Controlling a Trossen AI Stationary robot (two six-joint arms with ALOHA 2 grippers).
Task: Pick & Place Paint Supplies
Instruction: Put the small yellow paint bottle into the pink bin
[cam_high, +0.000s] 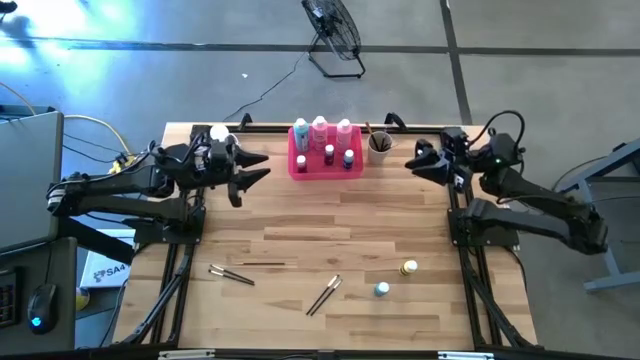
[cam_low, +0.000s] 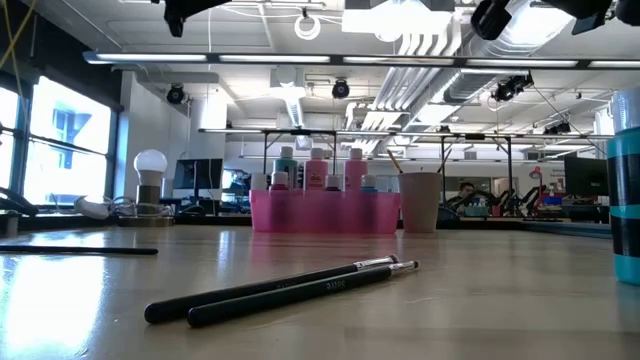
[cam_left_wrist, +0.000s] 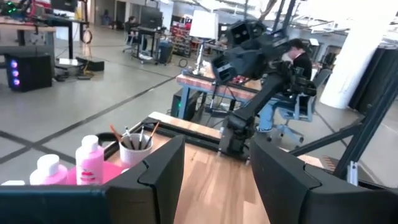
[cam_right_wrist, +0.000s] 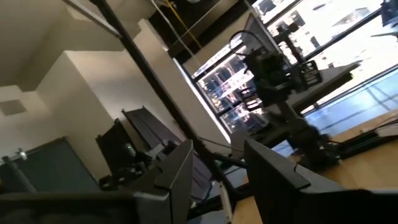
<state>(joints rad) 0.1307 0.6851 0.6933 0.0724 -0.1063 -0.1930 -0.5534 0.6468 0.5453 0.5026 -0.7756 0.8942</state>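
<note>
Three tall pink and teal white-capped bottles (cam_high: 320, 130) and several tiny bottles (cam_high: 338, 157) stand in the pink tray (cam_high: 296, 165) at the table's far edge. Brown brushes stick up from the beige cup (cam_high: 380, 147) beside it. On the near half of the table lie a pair of brushes (cam_high: 323, 295), another pair (cam_high: 230, 274), one thin brush (cam_high: 262, 264), a yellow tiny bottle (cam_high: 409, 268) and a blue one (cam_high: 382, 290). My left gripper (cam_high: 262, 168) hovers open left of the tray. My right gripper (cam_high: 412, 163) hovers open right of the cup. Both are raised above the table.
The table's metal frame rails (cam_high: 465, 250) run along its left and right sides under both arms. The low view shows the brush pair (cam_low: 290, 288) close by and a teal bottle (cam_low: 625, 210) at its right edge. Bare wood (cam_high: 330, 215) lies between tray and loose items.
</note>
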